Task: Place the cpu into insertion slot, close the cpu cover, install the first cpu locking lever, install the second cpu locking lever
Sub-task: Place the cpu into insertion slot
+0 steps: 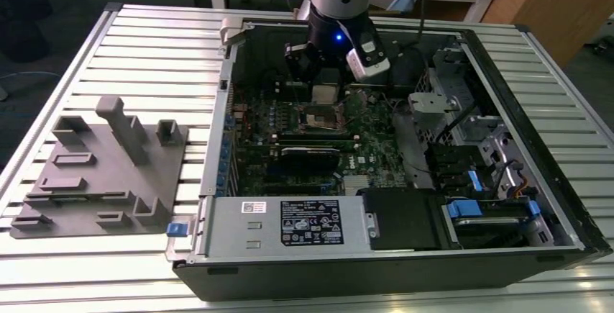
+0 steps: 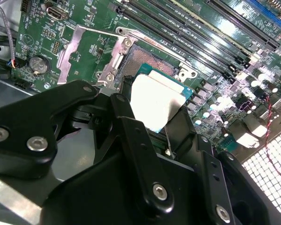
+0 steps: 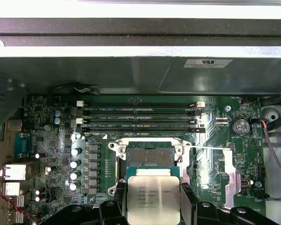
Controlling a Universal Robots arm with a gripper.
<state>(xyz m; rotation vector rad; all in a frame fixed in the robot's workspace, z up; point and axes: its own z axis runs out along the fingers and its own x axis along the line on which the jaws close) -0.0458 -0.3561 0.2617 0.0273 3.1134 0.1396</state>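
First wrist view shows the gripper (image 3: 153, 208) clamping the cpu (image 3: 153, 194) by its edges near the insertion slot (image 3: 150, 157).

The insertion slot (image 3: 152, 157) lies uncovered and open from above, its cpu cover (image 2: 68, 54) swung aside. Memory slots (image 3: 140, 119) run just beside it, and upright capacitors (image 3: 76, 164) line another edge. Case walls (image 1: 227, 90) hem the board; a drive cage (image 1: 451, 68) stands to the exterior view's right.

— Where's the computer case (image 1: 384, 273)?
— On the counter (image 1: 144, 32); the fixture block (image 1: 106, 176) lies beside it, toward the exterior view's left.
— And the cpu (image 3: 153, 199)?
— Between the fingers (image 3: 188, 204), close by the insertion slot (image 3: 150, 157).
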